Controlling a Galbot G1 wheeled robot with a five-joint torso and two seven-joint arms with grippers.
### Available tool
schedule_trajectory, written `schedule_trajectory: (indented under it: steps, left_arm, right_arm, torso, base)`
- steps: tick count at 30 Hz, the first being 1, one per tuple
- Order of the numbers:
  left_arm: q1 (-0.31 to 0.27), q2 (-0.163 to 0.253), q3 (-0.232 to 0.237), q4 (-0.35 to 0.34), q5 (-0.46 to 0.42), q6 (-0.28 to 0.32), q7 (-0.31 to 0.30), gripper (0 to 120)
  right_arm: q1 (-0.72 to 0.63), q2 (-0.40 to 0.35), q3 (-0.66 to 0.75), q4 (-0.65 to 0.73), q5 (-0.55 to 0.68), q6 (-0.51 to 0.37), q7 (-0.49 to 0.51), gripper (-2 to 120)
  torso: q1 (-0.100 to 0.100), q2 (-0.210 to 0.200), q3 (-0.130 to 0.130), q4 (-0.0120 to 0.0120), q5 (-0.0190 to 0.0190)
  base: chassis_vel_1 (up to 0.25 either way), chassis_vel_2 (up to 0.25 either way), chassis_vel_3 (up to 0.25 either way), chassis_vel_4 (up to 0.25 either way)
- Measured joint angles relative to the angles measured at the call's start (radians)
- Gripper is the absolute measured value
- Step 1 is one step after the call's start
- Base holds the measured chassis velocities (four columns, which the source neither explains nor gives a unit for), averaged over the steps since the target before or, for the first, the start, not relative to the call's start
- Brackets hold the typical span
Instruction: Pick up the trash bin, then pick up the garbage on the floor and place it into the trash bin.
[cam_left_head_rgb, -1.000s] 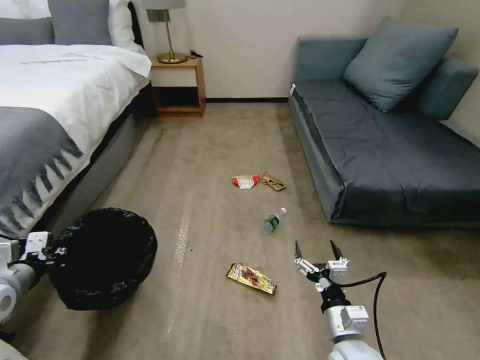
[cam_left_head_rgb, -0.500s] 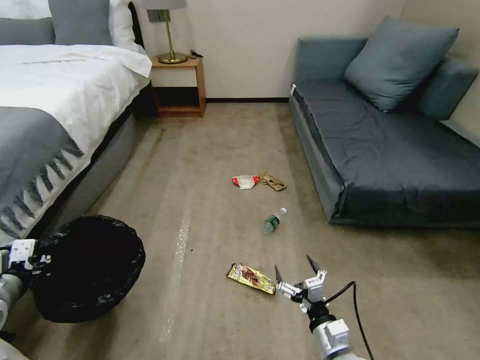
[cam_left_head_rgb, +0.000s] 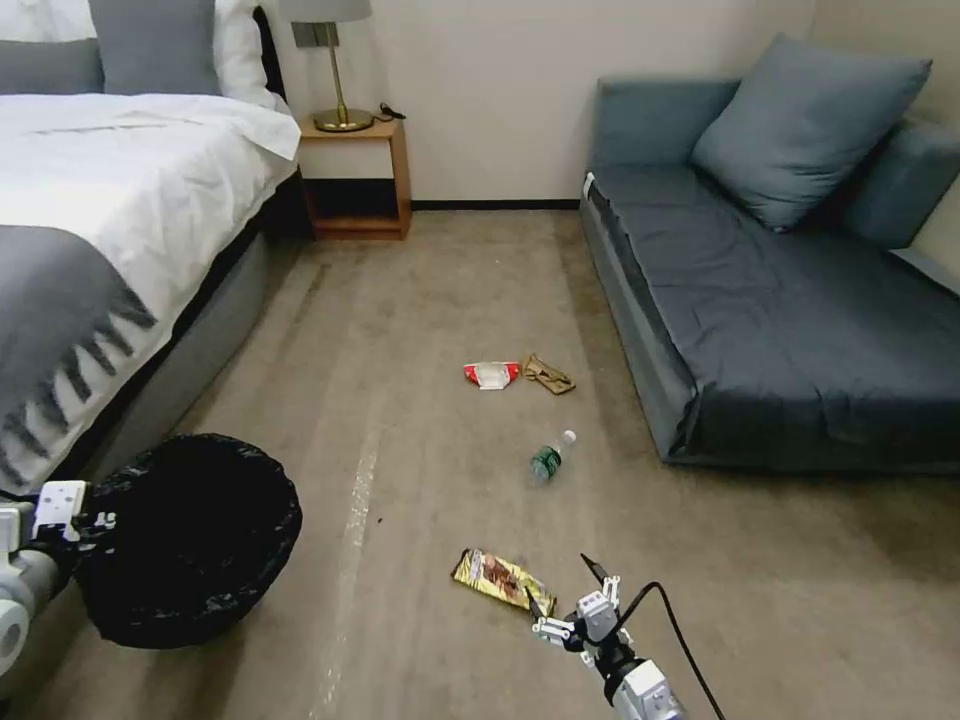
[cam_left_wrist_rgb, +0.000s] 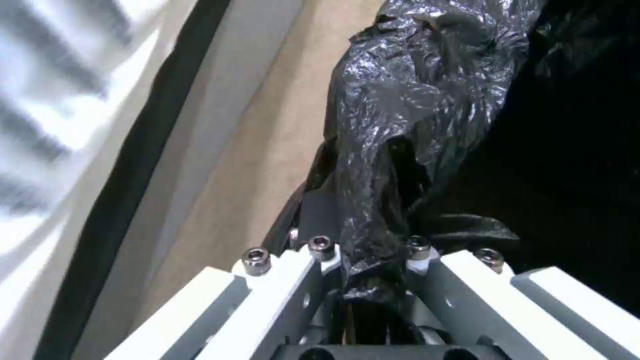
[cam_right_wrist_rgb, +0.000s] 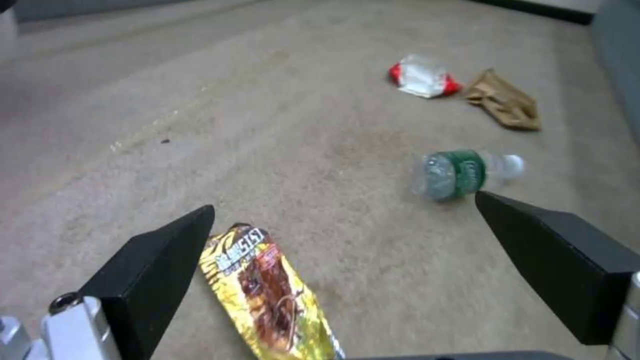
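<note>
Beige carpet (cam_left_head_rgb: 420, 300) covers the floor between a bed (cam_left_head_rgb: 110, 220) on the robot's left and a blue-grey sofa (cam_left_head_rgb: 780, 300) on its right, with a wooden nightstand (cam_left_head_rgb: 355, 175) and lamp against the far wall. At the lower left of the head view the left hand (cam_left_head_rgb: 70, 520) is clenched on the rim of the trash bin (cam_left_head_rgb: 185, 540), and its wrist view shows the crinkled black bag (cam_left_wrist_rgb: 393, 150) pinched between the white fingers (cam_left_wrist_rgb: 280, 295). The bin sits close beside the bed. The right hand (cam_left_head_rgb: 565, 598) is low over the carpet with its dark fingers (cam_right_wrist_rgb: 160, 260) spread wide and grasping nothing. The yellow-gold snack wrapper (cam_left_head_rgb: 498, 579) lies flat just beside that hand, near one fingertip in the wrist view. Farther out lies the clear bottle (cam_left_head_rgb: 550, 457) with a green label, on its side. Beyond it, the red-and-white packet (cam_left_head_rgb: 491, 374) and the tan crumpled paper (cam_left_head_rgb: 548, 375) lie just beside each other, near the sofa's front edge.
</note>
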Motion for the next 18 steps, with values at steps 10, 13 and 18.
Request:
schedule_trajectory:
  steps: [10,13,18]
  left_arm:
    - [0.021,-0.008,0.006,-0.012,0.011,0.0,0.003,4]
    - [0.029,-0.017,0.012,-0.019,0.021,0.0,0.004,4]
    - [0.04,-0.026,0.017,-0.034,0.032,0.0,0.005,4]
  right_arm:
    - [0.194,-0.119,-0.149,-0.096,0.093,-0.233,-0.154,100]
    - [0.277,-0.137,-0.225,-0.185,0.077,-0.255,-0.184,100]
    - [0.345,-0.119,-0.264,-0.273,0.054,-0.245,-0.188,100]
  torso:
    - [0.0,0.0,0.0,0.0005,0.0001]
    - [0.0,0.0,0.0,0.0004,0.0002]
    - [0.0,0.0,0.0,0.0004,0.0002]
  base:
    - [-0.01,0.016,0.014,-0.006]
    - [0.0,0.0,0.0,0.0]
    - [0.0,0.0,0.0,0.0]
